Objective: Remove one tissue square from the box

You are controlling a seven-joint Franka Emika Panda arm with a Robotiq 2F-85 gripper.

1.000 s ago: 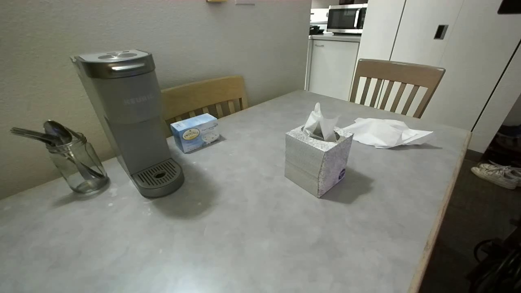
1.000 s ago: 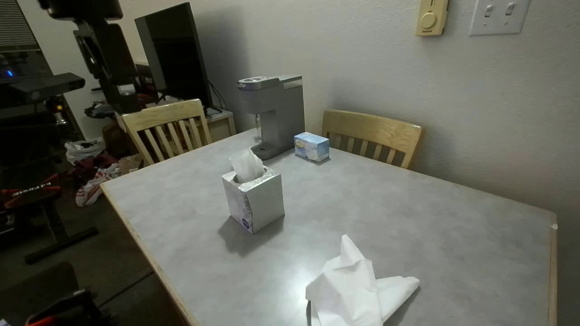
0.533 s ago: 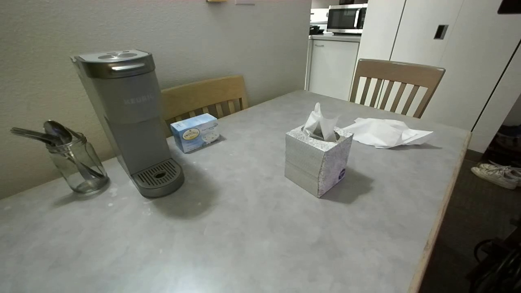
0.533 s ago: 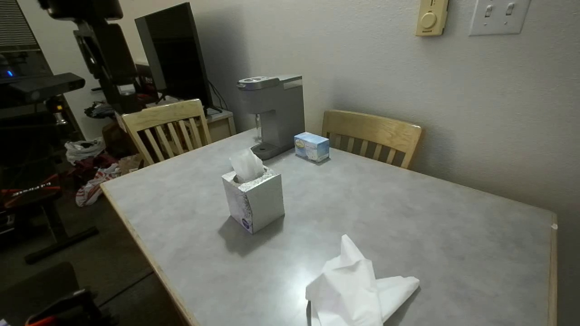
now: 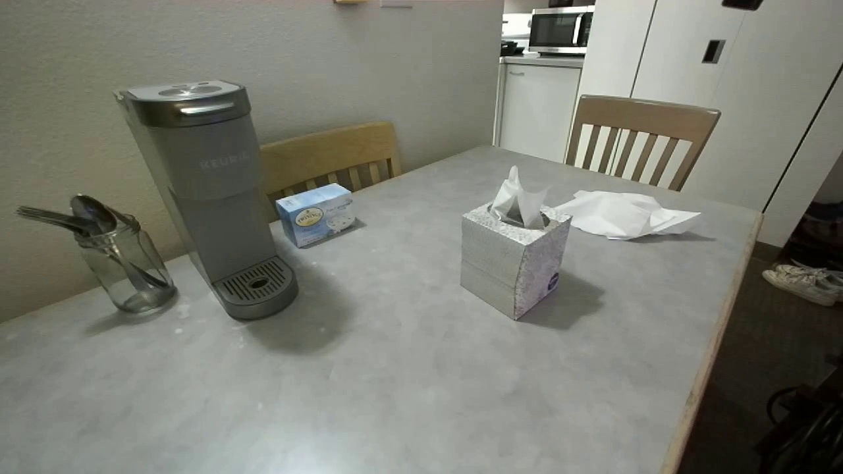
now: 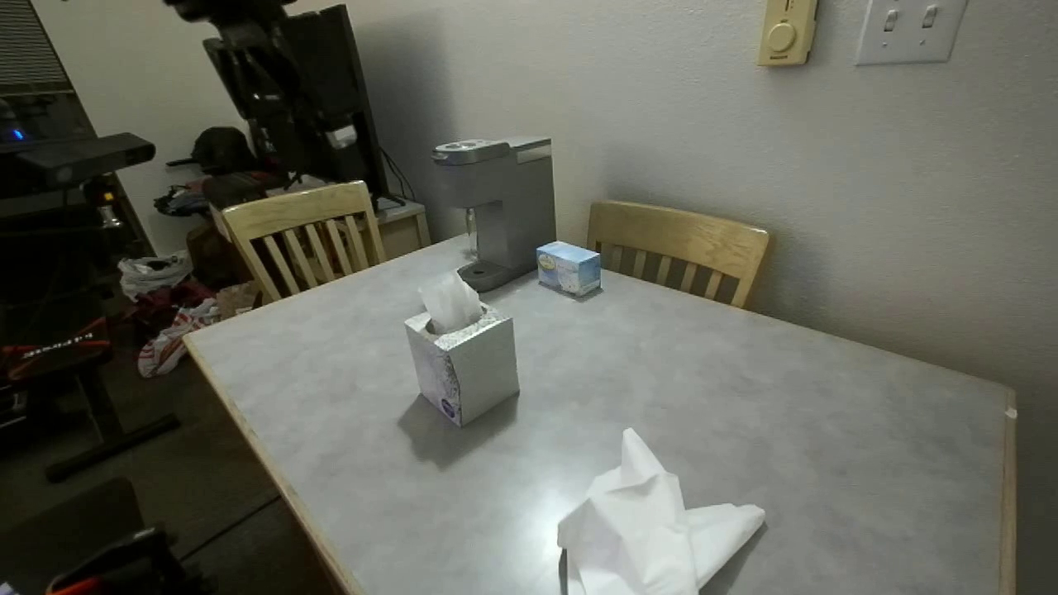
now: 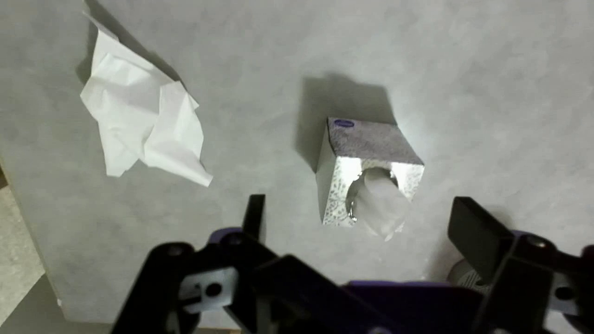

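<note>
A square tissue box (image 5: 507,270) with a silver-grey pattern stands upright on the table. It also shows in an exterior view (image 6: 475,372) and in the wrist view (image 7: 371,139). A white tissue (image 5: 517,201) sticks up out of its round top opening; in the wrist view the tissue (image 7: 381,199) points toward the camera. My gripper (image 7: 360,202) is open and empty, its fingers wide apart on either side of the tissue in that view. In an exterior view the dark gripper (image 6: 281,91) hangs high at the upper left, well above the table and apart from the box.
A loose crumpled tissue (image 6: 640,529) lies on the grey table (image 6: 785,388) beside the box. A coffee maker (image 5: 204,197), a blue tea box (image 5: 317,214) and a glass jar with cutlery (image 5: 132,270) stand along the wall side. Chairs (image 6: 678,248) surround the table.
My gripper has moved in the last half second, to the right and slightly up in an exterior view, over the chair side. The box and tissues have not moved.
</note>
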